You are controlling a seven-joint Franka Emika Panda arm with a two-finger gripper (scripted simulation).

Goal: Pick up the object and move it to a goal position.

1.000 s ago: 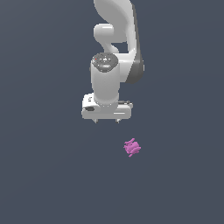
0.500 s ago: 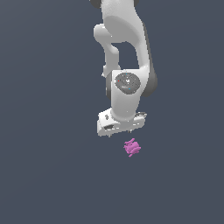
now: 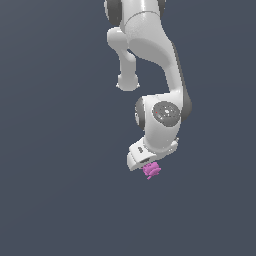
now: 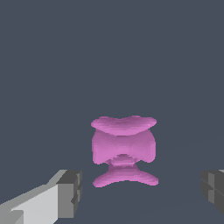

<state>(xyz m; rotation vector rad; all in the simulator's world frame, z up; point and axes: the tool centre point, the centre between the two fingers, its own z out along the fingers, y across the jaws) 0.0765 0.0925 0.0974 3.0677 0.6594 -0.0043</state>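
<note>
The object (image 3: pixel 151 170) is a small magenta-pink lump with flared ends, lying on the dark grey floor. In the exterior view the white arm's hand (image 3: pixel 142 157) hangs right over it and hides part of it. The wrist view shows the object (image 4: pixel 124 151) centred between the two fingertips. One grey fingertip (image 4: pixel 70 192) stands on one side and the other fingertip (image 4: pixel 214 187) on the opposite side, both well apart from it. My gripper (image 4: pixel 142 190) is open and touches nothing.
The floor (image 3: pixel 60 200) is a plain dark grey surface. The arm's upper links (image 3: pixel 145 40) rise above the hand toward the top of the exterior view.
The arm has swung toward the exterior view's right and come down, so the hand now sits directly over the object. The object has stayed in place.
</note>
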